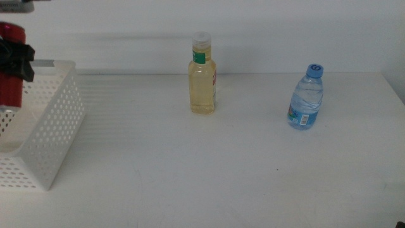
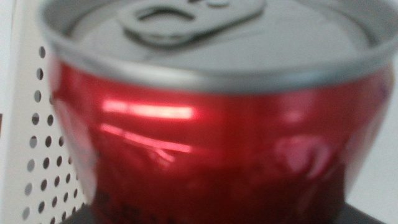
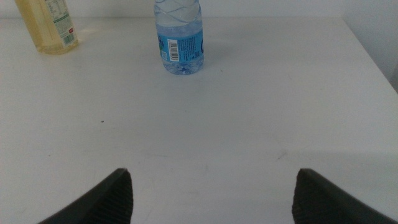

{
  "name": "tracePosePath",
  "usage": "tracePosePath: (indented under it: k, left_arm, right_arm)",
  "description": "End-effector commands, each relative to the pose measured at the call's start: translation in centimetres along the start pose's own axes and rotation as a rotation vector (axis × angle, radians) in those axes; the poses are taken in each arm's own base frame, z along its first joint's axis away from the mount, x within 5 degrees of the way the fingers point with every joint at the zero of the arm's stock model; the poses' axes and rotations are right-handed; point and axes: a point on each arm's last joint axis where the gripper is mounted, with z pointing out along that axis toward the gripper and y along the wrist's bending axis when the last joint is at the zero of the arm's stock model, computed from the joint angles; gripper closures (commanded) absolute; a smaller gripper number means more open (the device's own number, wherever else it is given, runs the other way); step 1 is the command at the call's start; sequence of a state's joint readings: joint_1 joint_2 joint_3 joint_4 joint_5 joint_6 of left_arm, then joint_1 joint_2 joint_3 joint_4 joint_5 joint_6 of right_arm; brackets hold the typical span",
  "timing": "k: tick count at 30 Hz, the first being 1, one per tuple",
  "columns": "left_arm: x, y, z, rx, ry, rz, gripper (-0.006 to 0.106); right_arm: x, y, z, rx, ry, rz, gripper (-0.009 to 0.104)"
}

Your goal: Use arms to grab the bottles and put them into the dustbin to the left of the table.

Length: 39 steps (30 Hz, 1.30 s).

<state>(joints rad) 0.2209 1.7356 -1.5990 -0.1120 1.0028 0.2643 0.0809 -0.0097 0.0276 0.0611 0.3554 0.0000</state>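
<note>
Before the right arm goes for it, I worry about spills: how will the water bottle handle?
The water bottle looks full, so probably heavy for its size. It stands upright and narrow, so a push near the cap may tip it. Its thin clear wall may dent under the open right gripper.

Plain pale wall (image 1: 285, 31) runs right behind the white table (image 1: 209, 164), and soft, even light washes both. Off the table's far right corner there's a sliver of pale floor (image 3: 388, 37).
</note>
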Motion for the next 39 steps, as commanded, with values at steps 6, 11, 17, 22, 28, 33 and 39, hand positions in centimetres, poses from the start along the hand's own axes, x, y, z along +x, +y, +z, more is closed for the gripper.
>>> tracePosePath:
  k: [6,11,17,22,28,33,39]
  left_arm:
    - [-1.3,2.6,0.7,-0.022,-0.054,-0.034,0.105]
    - [-0.9,3.0,4.6,0.001,0.024,-0.025,0.105]
    - [-0.3,3.4,8.7,0.014,0.082,-0.037,0.105]
    - [0.2,3.6,10.5,0.015,0.124,-0.035,0.105]
    - [0.4,3.7,11.1,0.010,0.132,-0.030,0.091]
    - [0.2,3.8,11.1,-0.004,0.111,-0.025,0.057]
    - [0.2,4.0,11.1,-0.029,0.111,-0.003,0.013]
  right_arm:
    - [-0.9,0.0,-0.3,0.004,-0.103,-0.012,0.028]
    - [-0.9,0.0,-0.3,0.004,-0.103,-0.012,0.028]
    - [-0.9,0.0,-0.3,0.004,-0.103,-0.012,0.028]
    - [-0.9,0.0,-0.3,0.004,-0.103,-0.012,0.028]
    - [-0.9,0.0,-0.3,0.004,-0.103,-0.012,0.028]
    - [-0.9,0.0,-0.3,0.004,-0.103,-0.012,0.028]
    - [-0.9,0.0,-0.3,0.004,-0.103,-0.012,0.028]
